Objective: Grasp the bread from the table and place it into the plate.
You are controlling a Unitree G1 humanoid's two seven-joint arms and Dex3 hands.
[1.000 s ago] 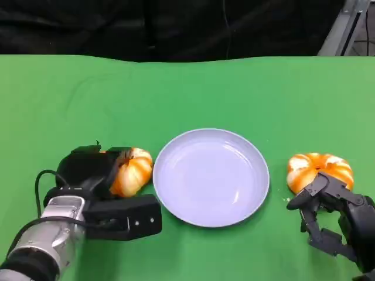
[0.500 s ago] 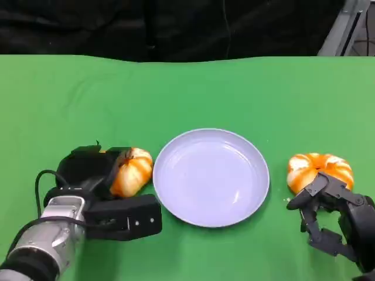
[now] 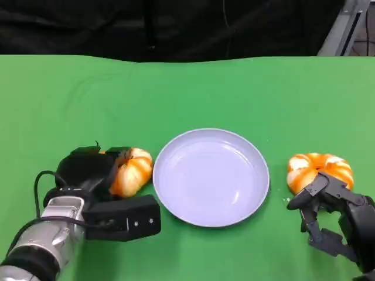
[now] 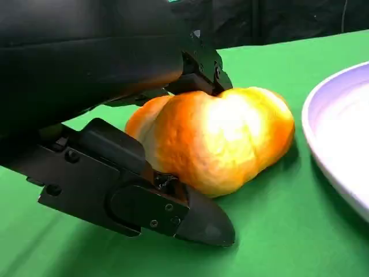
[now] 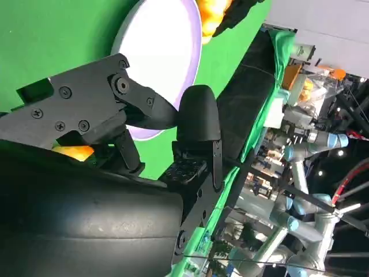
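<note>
Two orange-and-white bread pieces lie on the green table [image 3: 193,88] in the head view, one on each side of the pale plate [image 3: 176,212]. The left hand [image 3: 102,187] has its fingers around the left bread [image 3: 133,171]: dark fingers cover the bread's outer side, and one long flat finger [image 3: 126,218] lies along the table on the near side of it, its tip close to the plate's rim. This bread rests on the cloth just beside the plate, apart from it. The right bread [image 3: 319,168] sits just beyond the fingers of the right hand [image 3: 328,216], which are apart and curled with nothing between them; the nearest fingertip overlaps the bread's near edge, and contact cannot be told.

From the left wrist, the left bread [image 4: 216,138] sits between an upper finger [image 4: 199,66] pressing on its top and a lower finger [image 4: 138,193] lying on the cloth against its base; the plate [image 4: 323,138] edge lies past the fingertips.

From the right wrist, the right hand [image 5: 155,124] shows spread fingers holding nothing, the plate [image 5: 164,52] beyond them, and a sliver of orange bread [image 5: 75,152] beside the palm.
</note>
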